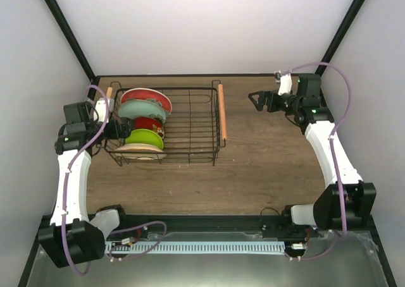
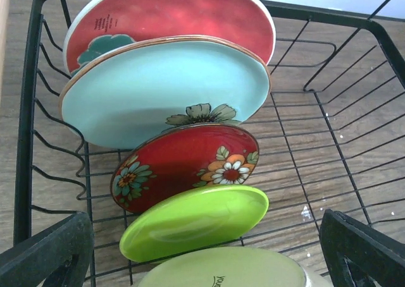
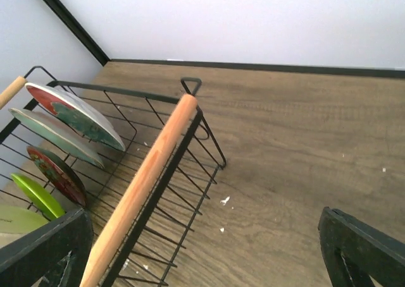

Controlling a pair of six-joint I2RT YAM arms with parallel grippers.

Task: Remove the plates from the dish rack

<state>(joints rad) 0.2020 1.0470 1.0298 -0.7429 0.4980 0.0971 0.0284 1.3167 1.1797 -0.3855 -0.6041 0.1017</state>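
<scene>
Five plates (image 1: pixel 143 112) stand on edge in the dish rack (image 1: pixel 190 90), and both our hands are apart and hold nothing.

At the far left, our left hand (image 1: pixel 114 133) sits at the rack's left short side. Its fingers (image 2: pixel 47 255) are spread wide with nothing gripped, and the left wooden handle (image 1: pixel 109 92) is just beside it. The plates lean in a row close ahead of this hand, in the rack's left half: the red-rimmed plate (image 1: pixel 147 98) at the far end, then the mint plate (image 1: pixel 136 110), small red plate (image 1: pixel 152 126), lime plate (image 1: pixel 144 138) and beige plate (image 1: pixel 135 150) nearest us. Further right, the right wooden handle (image 1: pixel 222 112) and the wire wall stand between the plates and our right hand (image 1: pixel 255 101). That hand hangs over the counter (image 1: pixel 266 167), well apart from the rack, its fingers (image 3: pixel 361 249) spread apart.
</scene>
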